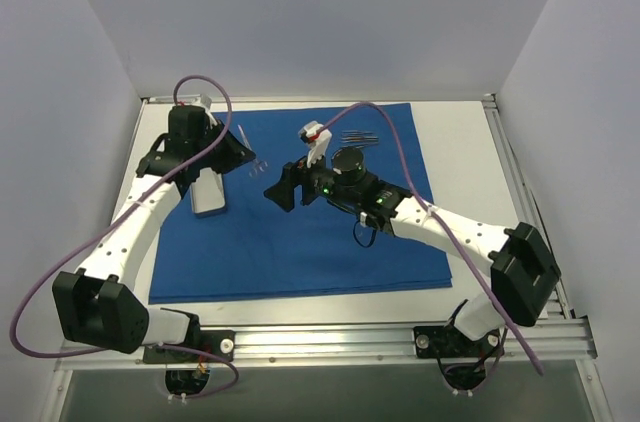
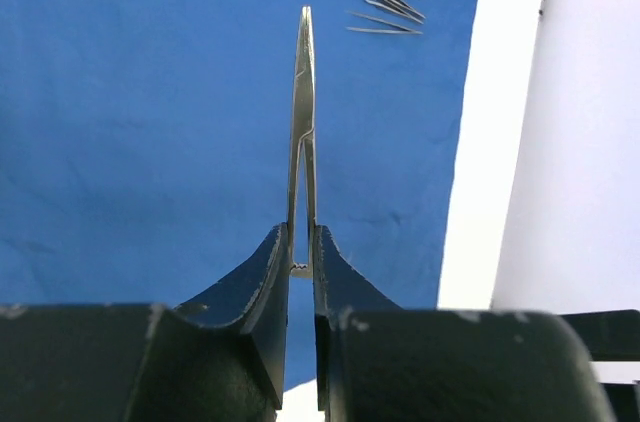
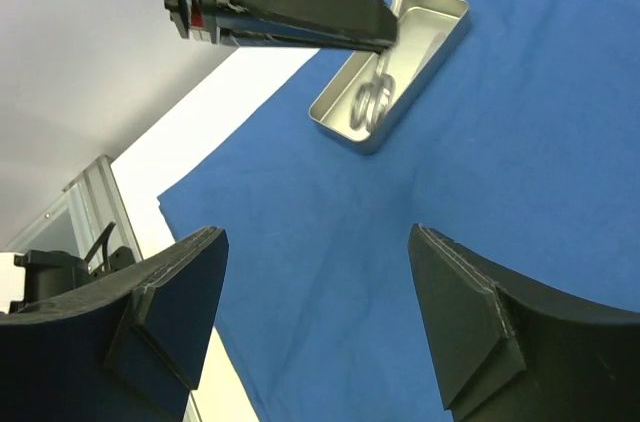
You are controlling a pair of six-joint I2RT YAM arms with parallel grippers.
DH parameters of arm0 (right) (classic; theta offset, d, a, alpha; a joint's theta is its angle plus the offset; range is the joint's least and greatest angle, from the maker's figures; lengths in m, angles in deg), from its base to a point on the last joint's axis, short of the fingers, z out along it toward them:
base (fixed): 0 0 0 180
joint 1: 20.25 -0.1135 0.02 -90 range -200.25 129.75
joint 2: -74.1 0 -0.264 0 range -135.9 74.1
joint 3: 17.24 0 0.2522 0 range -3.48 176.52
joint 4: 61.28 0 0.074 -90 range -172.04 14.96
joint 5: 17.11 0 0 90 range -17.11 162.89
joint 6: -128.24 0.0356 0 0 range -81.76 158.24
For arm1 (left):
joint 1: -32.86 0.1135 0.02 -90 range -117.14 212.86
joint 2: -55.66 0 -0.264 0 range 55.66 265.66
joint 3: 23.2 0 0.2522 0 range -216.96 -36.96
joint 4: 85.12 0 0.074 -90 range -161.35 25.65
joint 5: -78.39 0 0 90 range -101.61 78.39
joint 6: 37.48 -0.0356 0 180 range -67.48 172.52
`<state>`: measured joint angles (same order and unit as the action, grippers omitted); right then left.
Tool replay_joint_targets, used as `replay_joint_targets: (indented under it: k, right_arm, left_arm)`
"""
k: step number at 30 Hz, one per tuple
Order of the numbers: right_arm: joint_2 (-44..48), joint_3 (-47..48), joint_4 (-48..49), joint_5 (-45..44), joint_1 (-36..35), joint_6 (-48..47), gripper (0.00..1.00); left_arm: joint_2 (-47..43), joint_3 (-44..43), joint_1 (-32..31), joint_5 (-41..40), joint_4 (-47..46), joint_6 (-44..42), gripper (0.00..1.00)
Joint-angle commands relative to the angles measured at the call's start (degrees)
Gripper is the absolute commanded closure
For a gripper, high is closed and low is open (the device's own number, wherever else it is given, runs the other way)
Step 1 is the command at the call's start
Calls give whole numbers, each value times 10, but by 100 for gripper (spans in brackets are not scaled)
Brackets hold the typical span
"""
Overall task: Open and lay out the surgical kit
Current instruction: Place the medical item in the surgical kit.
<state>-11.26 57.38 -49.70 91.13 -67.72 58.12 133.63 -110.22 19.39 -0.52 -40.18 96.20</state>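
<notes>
Royal-blue cloth wrap (image 1: pixel 300 232) is lying unfolded and flat across the white worktop (image 1: pixel 460 152). A pale metal tray (image 3: pixel 345 130) is sitting on its left part. Thin instruments (image 1: pixel 358 138) are lying grouped near its far edge. The left hand (image 2: pixel 300 242) is gripping a slender metal instrument (image 2: pixel 302 122) above the cloth. The right hand (image 3: pixel 315 237) is hovering spread wide and empty. Plain white walls (image 1: pixel 330 12) are enclosing the worktop.

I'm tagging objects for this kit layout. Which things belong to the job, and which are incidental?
Job: blue cloth; tray; laid-out instruments; held instrument in left gripper.
Incidental: purple cable; aluminium frame.
</notes>
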Motion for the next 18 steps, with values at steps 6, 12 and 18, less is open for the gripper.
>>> replay_joint_targets:
  k: [6, 12, 18]
  right_arm:
    - [-37, 28, 57, -75, -28, -4, 32]
    - [-61, 51, 49, -89, -29, -8, 39]
    - [-74, 69, 42, -89, -29, -19, 40]
  left_arm:
    - [-56, 25, -8, 41, -56, 67, 98]
    - [-70, 42, -9, 51, -55, 71, 98]
    - [-72, 51, -11, 54, -57, 73, 98]
